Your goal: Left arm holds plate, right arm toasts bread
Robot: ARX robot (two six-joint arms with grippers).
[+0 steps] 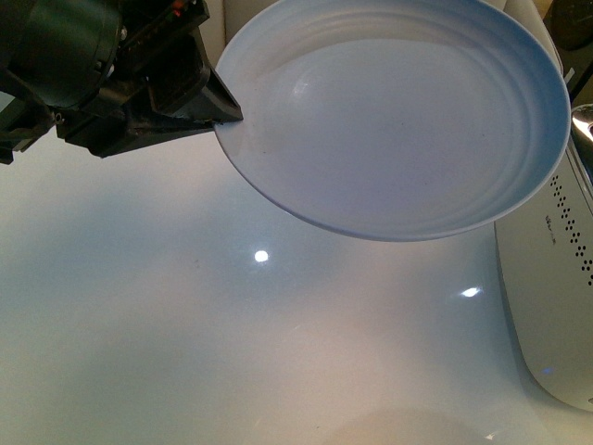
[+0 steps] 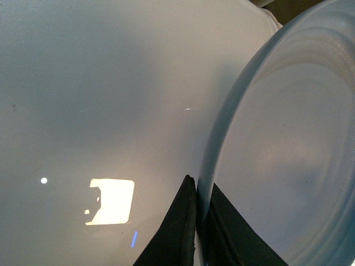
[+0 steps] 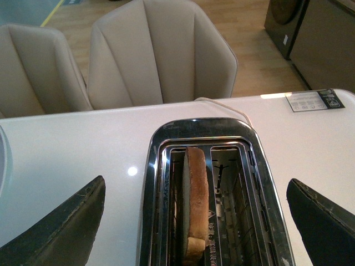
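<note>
- left pincer (image 1: 230, 113) is clamped on the rim of the plate (image 1: 398, 120), holding it tilted up off the white counter (image 1: 185, 334)
- toaster (image 1: 556, 306) sits at the far right
- bread (image 3: 194, 194) stands in one toaster slot
- right pincer (image 3: 195, 183) hangs over it, spread wide, gripping nothing

Front view: plate (image 1: 398, 120) upper rim cropped; toaster (image 1: 547, 306) cut off at frame edge.
Right wrist view: bread (image 3: 195, 210) lower part hidden in slot. Right tool (image 3: 195, 182) shows finger tips only. Sticker (image 3: 315, 101) at tabletop (image 3: 66, 144) corner unreadable.
</note>
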